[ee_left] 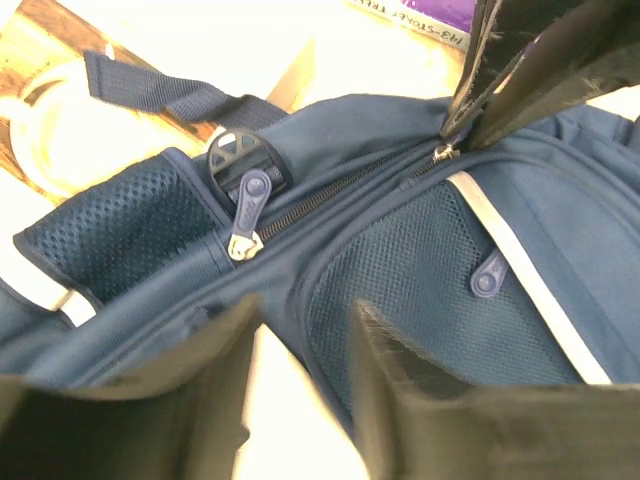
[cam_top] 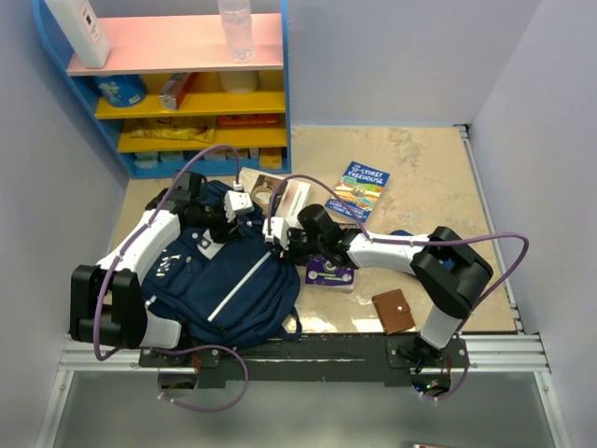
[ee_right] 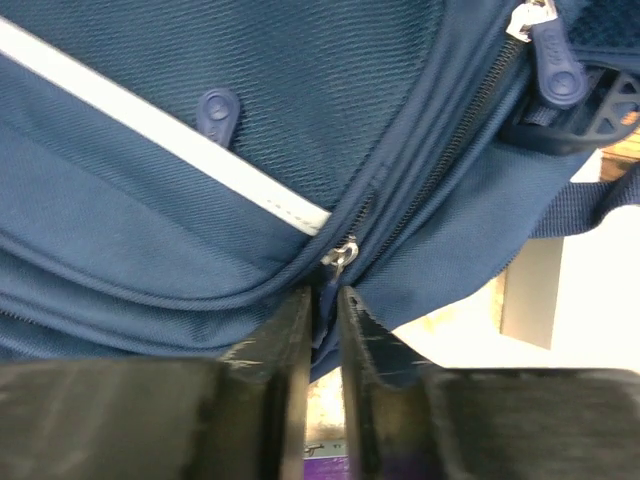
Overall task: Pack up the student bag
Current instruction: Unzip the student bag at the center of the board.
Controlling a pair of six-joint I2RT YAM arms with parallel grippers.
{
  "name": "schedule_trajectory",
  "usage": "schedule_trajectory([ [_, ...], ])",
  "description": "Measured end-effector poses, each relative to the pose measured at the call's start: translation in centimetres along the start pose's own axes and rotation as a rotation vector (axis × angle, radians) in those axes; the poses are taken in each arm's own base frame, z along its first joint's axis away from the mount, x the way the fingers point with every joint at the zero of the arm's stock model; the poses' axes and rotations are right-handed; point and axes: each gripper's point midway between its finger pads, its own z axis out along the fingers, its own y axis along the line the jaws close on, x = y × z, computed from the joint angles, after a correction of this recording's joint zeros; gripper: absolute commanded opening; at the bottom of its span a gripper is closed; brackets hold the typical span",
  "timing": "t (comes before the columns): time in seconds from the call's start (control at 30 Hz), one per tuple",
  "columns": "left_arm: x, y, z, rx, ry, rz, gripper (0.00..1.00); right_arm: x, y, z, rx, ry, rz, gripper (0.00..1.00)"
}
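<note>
**Bag not yet fully open, packing not begun**

We find the student bag (cam_top: 219, 285), a large navy blue fabric backpack with pale grey trim stripes, lying flat on the beige table (cam_top: 424, 163) at the left, just ahead of the left arm's base. Its top end points toward the shelves.

Our right gripper (ee_right: 325, 295) has its fingers drawn almost together at the small silver metal zip slider (ee_right: 340, 255) on the bag's main zip, and we judge it is pinching that slider. Our left gripper (ee_left: 307, 308) hangs over the bag's edge with its fingers spread. We see nothing held between them.

The zip teeth between the slider and the blue oval plastic pull tab (ee_left: 250, 195) lie parted, so the main compartment looks partly open.

The things to pack lie outside the bag:
- the blue illustrated paperback book (cam_top: 362, 189), well apart on the far side
- the flat purple book (cam_top: 328, 273), just beside the bag under the right arm
- the small brown leather wallet (cam_top: 394, 311), near the front edge

By our reckoning, opening the zip further comes first, and the loading and closing all remain to be done.
</note>
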Motion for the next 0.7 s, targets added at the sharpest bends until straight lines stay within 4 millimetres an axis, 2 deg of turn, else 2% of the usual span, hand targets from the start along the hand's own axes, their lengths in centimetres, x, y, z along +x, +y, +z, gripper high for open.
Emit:
schedule_trajectory([
  [0.03, -0.1, 0.1, 0.1, -0.004, -0.003, -0.003, 0.71, -0.1, -0.1, 0.0, 0.007, -0.002, 0.006, 0.1],
  [0.1, -0.5, 0.1, 0.3, -0.006, -0.011, -0.001, 0.74, -0.1, -0.3, 0.0, 0.022, -0.008, 0.018, 0.07],
  [0.27, -1.5, -0.5, 0.9, 0.022, -0.038, 0.015, 0.75, -0.6, -0.2, -0.8, 0.05, -0.038, 0.033, 0.04],
  [0.37, -1.8, -1.0, 1.9, 0.068, -0.044, 0.05, 0.74, -1.2, 0.0, -1.5, 0.063, -0.059, 0.034, 0.03],
  [0.57, -1.4, -1.9, 4.8, 0.223, -0.014, 0.083, 0.64, -1.1, 0.2, -1.9, 0.078, -0.064, 0.05, 0.02],
  [0.67, -1.0, -2.2, 5.9, 0.276, 0.007, 0.089, 0.54, -0.6, 0.1, -1.9, 0.089, -0.048, 0.059, 0.02],
  [0.7, -0.9, -2.3, 6.0, 0.288, 0.009, 0.093, 0.45, -0.5, 0.1, -2.0, 0.093, -0.044, 0.06, 0.02],
])
